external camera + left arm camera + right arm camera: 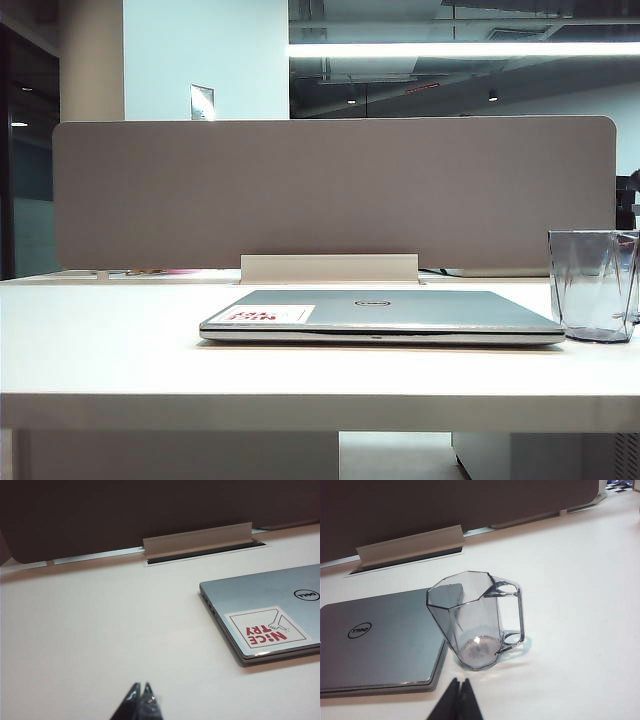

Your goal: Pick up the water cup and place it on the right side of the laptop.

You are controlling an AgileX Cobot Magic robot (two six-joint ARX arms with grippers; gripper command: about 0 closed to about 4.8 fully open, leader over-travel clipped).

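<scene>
On a white desk (120, 350) backed by a grey divider panel (330, 190), a closed silver laptop (385, 315) lies flat, its red-lettered sticker (265, 630) near one corner. The clear, tinted water cup (592, 285) stands upright just beside the laptop's right edge, held by nothing. Left gripper (139, 694) and right gripper (460, 687) hover above the desktop, jaws pressed together and empty. A ceiling light strip (460, 49) glows across the dim office beyond.

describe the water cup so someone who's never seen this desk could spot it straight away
On the white desk a closed silver laptop lies before the grey partition. Just beside its right edge stands the water cup: upright, see-through grey-blue plastic with faceted walls and a loop handle, the only clear, tall object there.
</scene>
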